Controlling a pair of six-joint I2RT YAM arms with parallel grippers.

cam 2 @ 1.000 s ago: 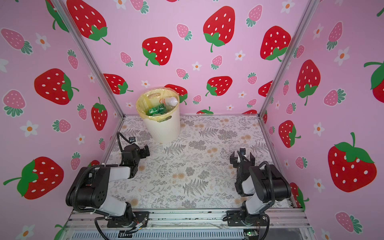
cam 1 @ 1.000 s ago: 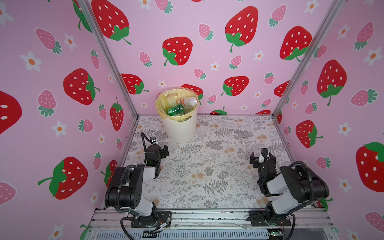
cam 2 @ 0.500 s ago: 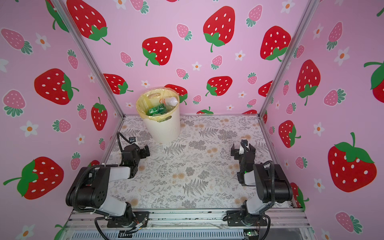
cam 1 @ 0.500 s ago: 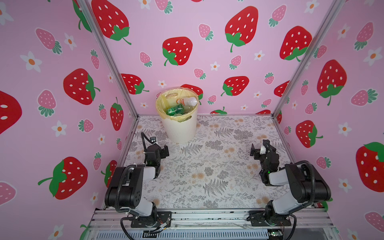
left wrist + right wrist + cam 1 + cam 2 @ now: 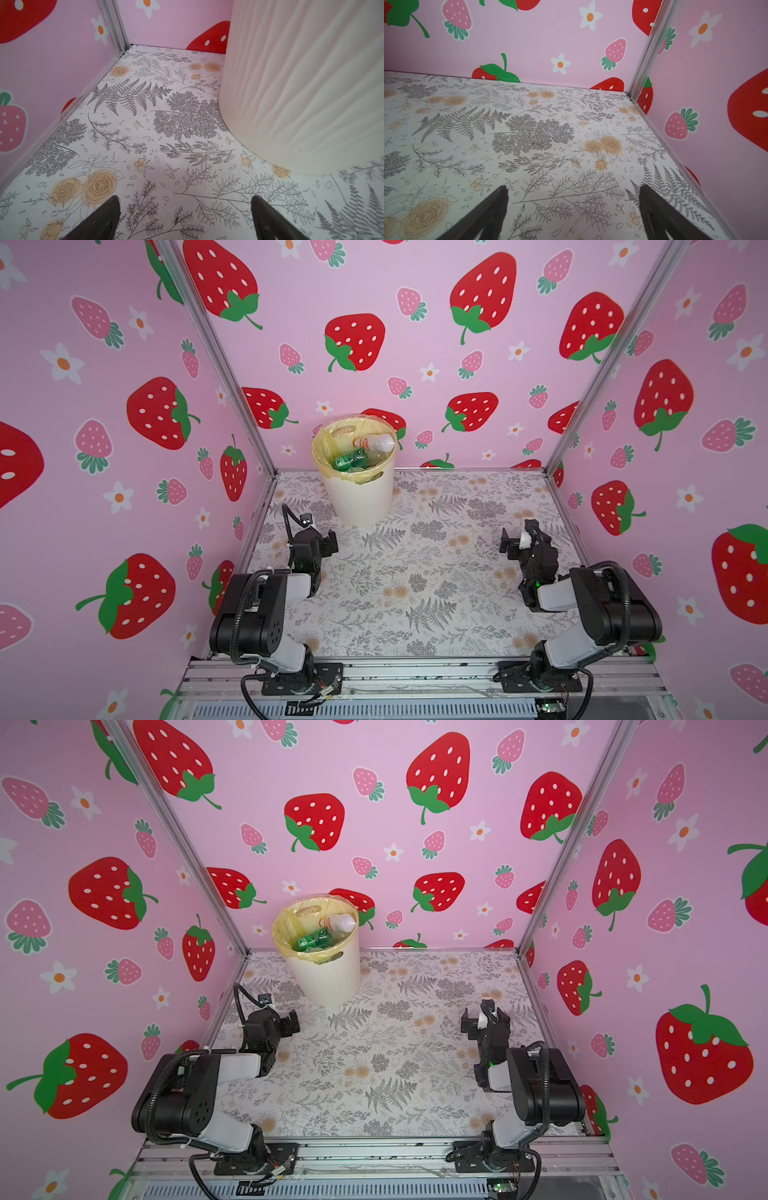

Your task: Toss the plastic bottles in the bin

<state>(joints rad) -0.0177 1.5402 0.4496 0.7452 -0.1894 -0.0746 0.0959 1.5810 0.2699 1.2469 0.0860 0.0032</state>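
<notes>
The bin [image 5: 360, 499] stands near the back left corner of the table [image 5: 415, 572]. Bottles lie inside it, with a green bottle [image 5: 351, 459] and a white bottle [image 5: 376, 443] on top. The left gripper [image 5: 185, 200] is wide open and empty, close to the bin. The right gripper [image 5: 574, 188] is wide open and empty too, by the table's right edge.

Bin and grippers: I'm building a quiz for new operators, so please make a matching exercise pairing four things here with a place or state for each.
Things
1. bin
2. green bottle
3. left gripper
4. right gripper

Places or states
a. open, far from the bin
b. lying inside the bin
c. standing upright, cream-white and ribbed
d. open, close beside the bin's base

Pairs: 1-c, 2-b, 3-d, 4-a
</notes>
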